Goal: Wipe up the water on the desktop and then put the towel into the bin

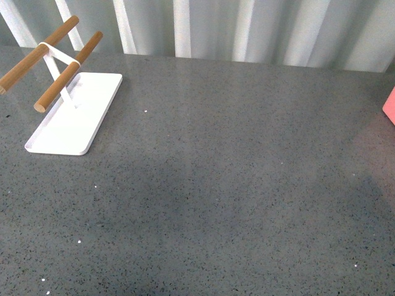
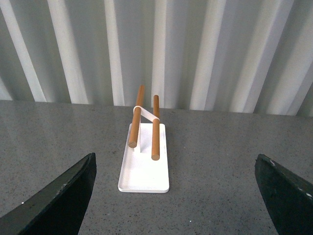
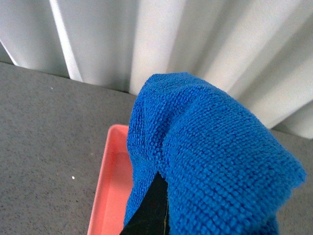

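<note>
One dark grey speckled desktop [image 1: 234, 185] filled most of the front view, with the white tray [image 1: 74, 129] and its wooden rods [image 1: 66, 75] in the upper left of the frame. We saw the blue towel [image 3: 210, 156] bunched over the right gripper [image 3: 155, 208], which clutched it over the pink bin [image 3: 110, 186]; a bin corner sat at the front frame's right edge. Our left gripper [image 2: 175, 196] stood wide open, holding nothing.

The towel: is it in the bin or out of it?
Out: the towel is held bunched by the right gripper, above the bin.
</note>
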